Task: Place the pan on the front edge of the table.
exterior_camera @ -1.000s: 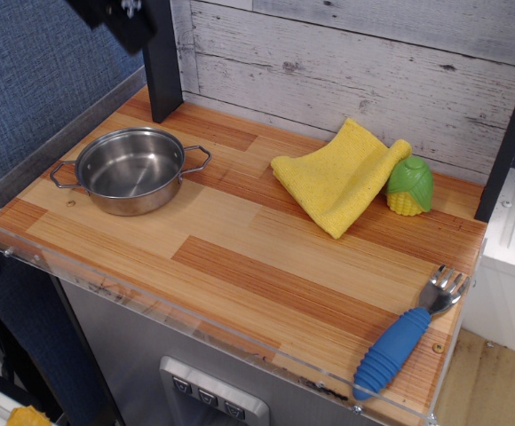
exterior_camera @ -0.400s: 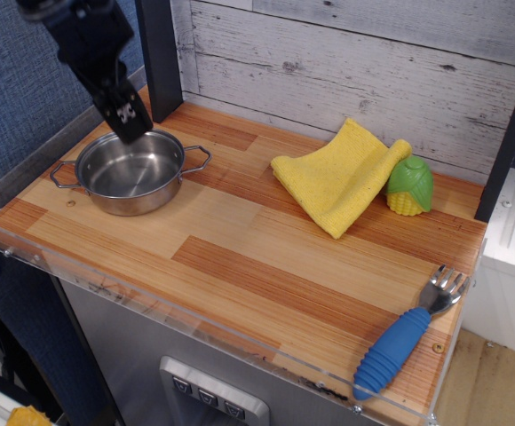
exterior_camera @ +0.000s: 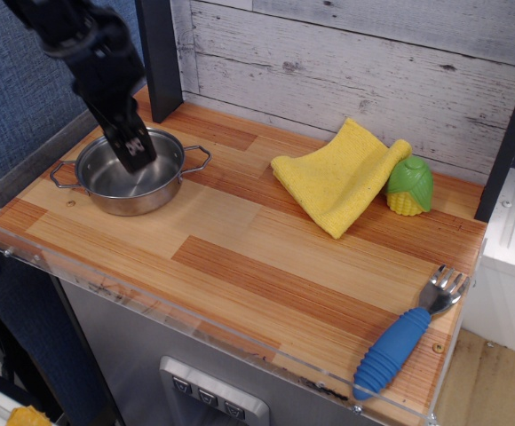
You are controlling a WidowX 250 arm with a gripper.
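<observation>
A shiny steel pan [exterior_camera: 130,171] sits at the far left of the wooden table [exterior_camera: 240,257]. The black gripper [exterior_camera: 136,153] reaches down toward the pan; whether its jaws are open is unclear. A yellow cloth [exterior_camera: 339,174] lies to the right.

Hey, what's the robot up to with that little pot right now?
The black gripper is reaching down toward the steel pan, which sits at the left end of the wooden table. Its fingers have not closed on the rim. A yellow cloth, a toy corn and a blue-handled fork lie off to the right.
</observation>
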